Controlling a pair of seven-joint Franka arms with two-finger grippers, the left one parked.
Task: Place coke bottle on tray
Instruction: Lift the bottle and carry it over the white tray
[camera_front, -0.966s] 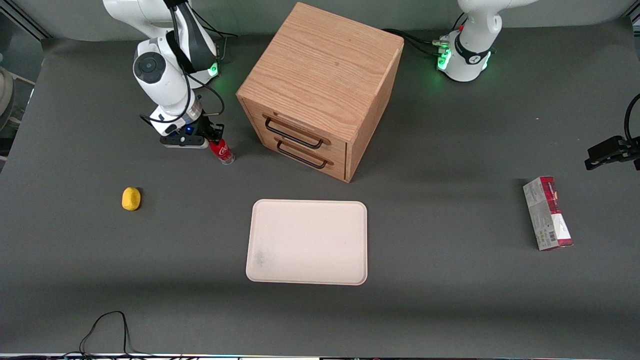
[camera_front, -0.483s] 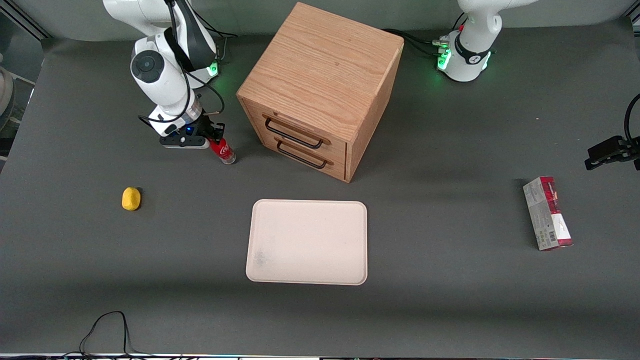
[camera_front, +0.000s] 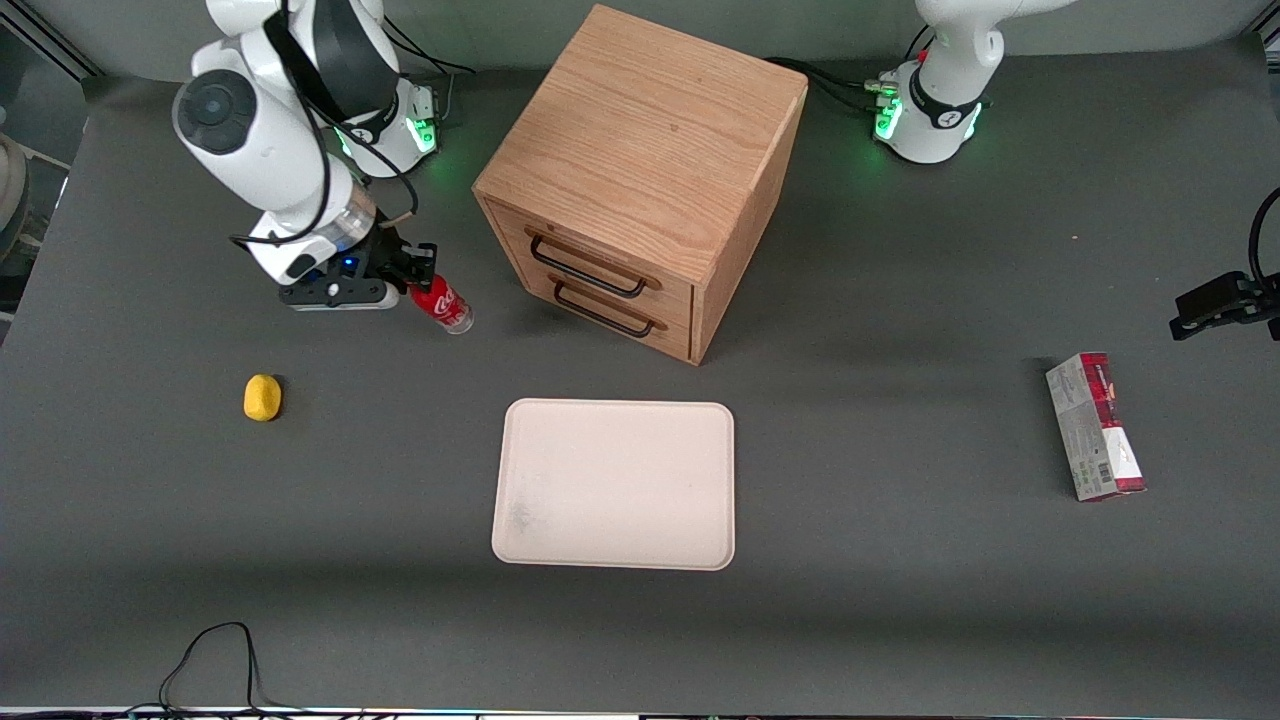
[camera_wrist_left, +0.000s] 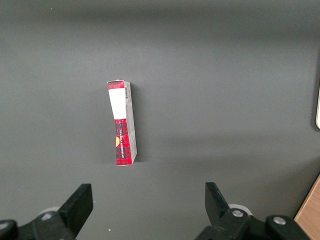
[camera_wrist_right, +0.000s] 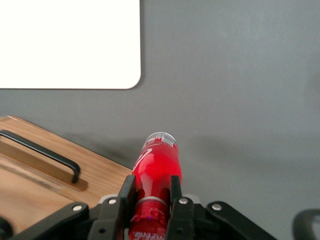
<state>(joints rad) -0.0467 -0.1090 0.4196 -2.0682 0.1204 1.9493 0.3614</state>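
Clearly the gripper clamps the coke bottle at its neck, bottle tilted, beside the drawer box toward the working arm's end. White script logo shows on the red bottle; wrist view shows both fingers pressing its sides, cap hidden. Tray sits bare, nearer the camera, well apart from the bottle. Carton print is unreadable. Yellow lump lies near the gripper.
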